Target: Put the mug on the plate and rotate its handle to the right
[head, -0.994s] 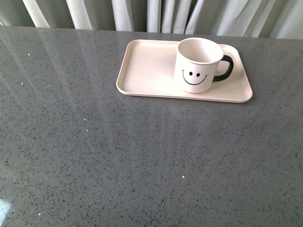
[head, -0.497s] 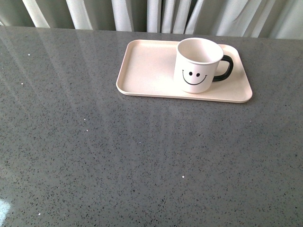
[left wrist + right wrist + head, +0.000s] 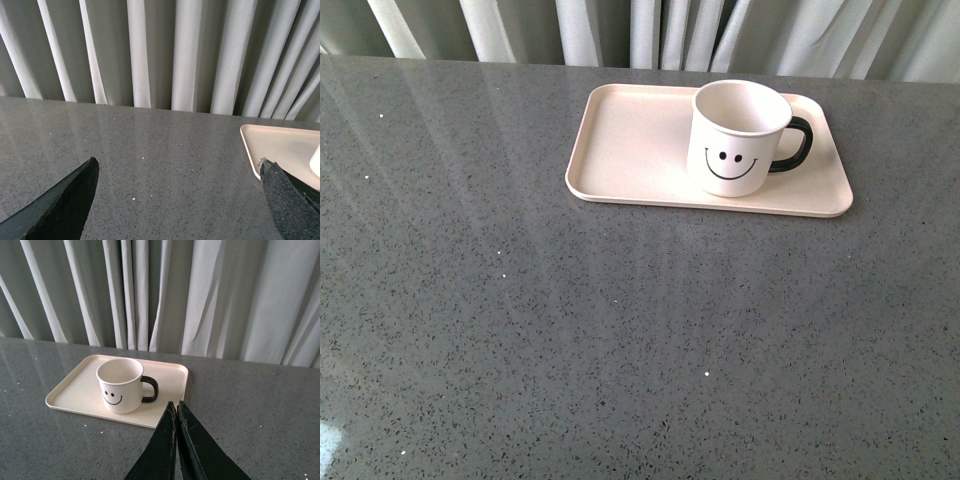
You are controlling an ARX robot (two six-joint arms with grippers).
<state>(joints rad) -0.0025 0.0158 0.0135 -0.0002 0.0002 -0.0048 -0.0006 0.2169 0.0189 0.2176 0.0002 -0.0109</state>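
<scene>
Upright on the right half of the plate (image 3: 630, 150), the mug (image 3: 735, 140) faces my front camera with its smiley, the handle (image 3: 798, 140) pointing to the robot's right. Both sit toward the far edge of the grey speckled surface (image 3: 570, 330), before pale curtains (image 3: 650, 25). From the wrist cameras I see my left claw (image 3: 180, 192) spread wide apart, empty, and my right claw (image 3: 177, 412) pressed closed on nothing, held near the plate's edge without touching it.

Smiley mug (image 3: 738, 140) sits upright on the pink plate (image 3: 630, 150), right half, black handle (image 3: 796, 143) pointing right.
</scene>
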